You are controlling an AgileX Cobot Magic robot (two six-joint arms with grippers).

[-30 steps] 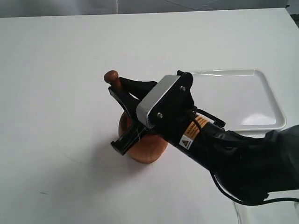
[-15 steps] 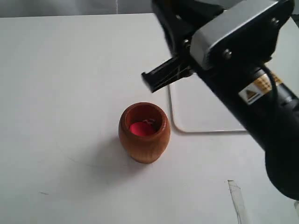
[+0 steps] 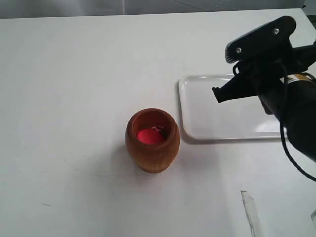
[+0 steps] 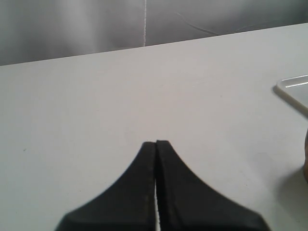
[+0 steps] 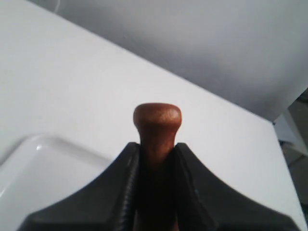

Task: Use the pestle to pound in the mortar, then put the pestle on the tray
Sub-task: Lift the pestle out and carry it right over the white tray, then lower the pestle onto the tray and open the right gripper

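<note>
The reddish-brown wooden mortar (image 3: 152, 143) stands upright mid-table with something bright red (image 3: 149, 136) inside. To its right lies the white tray (image 3: 207, 123). My right gripper (image 3: 220, 94) hovers over the tray's middle, apart from the mortar. In the right wrist view it (image 5: 157, 147) is shut on the pestle (image 5: 157, 120), whose round knob sticks out past the fingertips, with a corner of the tray (image 5: 43, 163) below. The exterior view hides most of the pestle behind the gripper. My left gripper (image 4: 156, 143) is shut on nothing, low over bare table, with the tray's corner (image 4: 294, 89) off to one side.
A thin clear strip (image 3: 251, 212) lies near the front right of the white table. The right arm's dark body (image 3: 296, 118) fills the right side above the tray. A grey backdrop (image 4: 72, 29) rises behind the table's far edge.
The right gripper has lifted the pestle out of the mortar and carried it right, over the tray. The mortar's mouth and red contents are now uncovered.
</note>
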